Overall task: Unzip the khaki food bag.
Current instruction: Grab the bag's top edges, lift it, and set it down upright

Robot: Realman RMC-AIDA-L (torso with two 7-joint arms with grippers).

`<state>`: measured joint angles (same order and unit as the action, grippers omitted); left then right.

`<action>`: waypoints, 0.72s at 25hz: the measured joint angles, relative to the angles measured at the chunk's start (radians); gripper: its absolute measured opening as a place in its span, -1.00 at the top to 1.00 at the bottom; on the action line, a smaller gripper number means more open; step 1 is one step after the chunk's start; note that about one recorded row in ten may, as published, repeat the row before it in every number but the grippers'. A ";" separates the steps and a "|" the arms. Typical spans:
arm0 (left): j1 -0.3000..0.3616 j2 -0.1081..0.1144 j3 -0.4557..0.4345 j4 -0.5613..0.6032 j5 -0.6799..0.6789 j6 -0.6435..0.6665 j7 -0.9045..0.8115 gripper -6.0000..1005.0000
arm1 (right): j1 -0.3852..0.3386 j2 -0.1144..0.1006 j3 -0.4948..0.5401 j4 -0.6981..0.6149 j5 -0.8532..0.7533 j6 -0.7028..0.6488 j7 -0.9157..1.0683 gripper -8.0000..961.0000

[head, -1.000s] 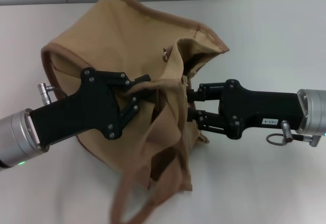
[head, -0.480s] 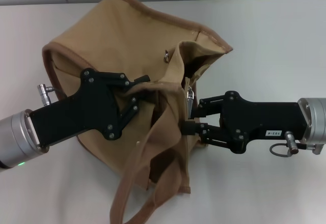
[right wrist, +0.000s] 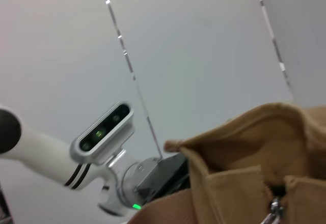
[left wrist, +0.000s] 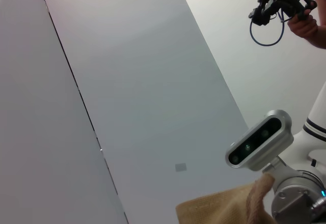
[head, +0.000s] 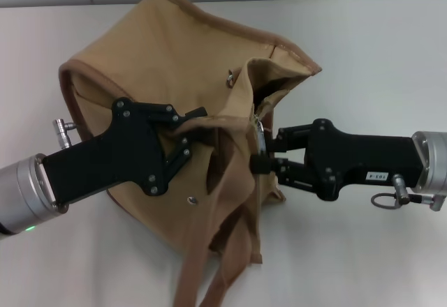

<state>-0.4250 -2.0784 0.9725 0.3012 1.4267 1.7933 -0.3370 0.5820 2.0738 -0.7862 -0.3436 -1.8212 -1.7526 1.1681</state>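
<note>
You're lining up on the zipper pull [head: 259,134] with the right gripper [head: 260,152], fingers still part open, near the desk's front edge. Left gripper [head: 192,131] is clamping fabric on the khaki food bag [head: 160,56], which is sitting mid-desk. Once the zipper pull is pinched, I'd be pulling straight along the zipper, keeping that left-side tension.

In the head view, the left gripper's [head: 199,127] fingertips are disappearing into a fold of the khaki food bag [head: 174,63], so their grip is not showing. The right gripper's [head: 260,152] tips are lying against the silver zipper pull [head: 258,133], and whether they are pinching it is unclear. One strap handle [head: 209,279] is running off the bottom edge. Both arms are being cut off by the side edges.
</note>
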 joint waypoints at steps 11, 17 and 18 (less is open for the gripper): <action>0.000 0.000 0.000 -0.007 0.000 -0.004 0.012 0.83 | -0.001 -0.006 0.014 -0.002 0.002 0.005 0.033 0.38; -0.003 0.000 0.000 -0.014 0.001 -0.011 0.023 0.83 | -0.003 -0.018 0.015 -0.012 0.000 0.026 0.065 0.38; -0.004 0.000 0.000 -0.015 0.001 -0.011 0.023 0.83 | -0.004 -0.022 0.015 -0.012 0.001 0.027 0.068 0.38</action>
<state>-0.4290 -2.0785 0.9726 0.2867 1.4282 1.7819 -0.3135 0.5775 2.0522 -0.7713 -0.3558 -1.8202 -1.7259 1.2366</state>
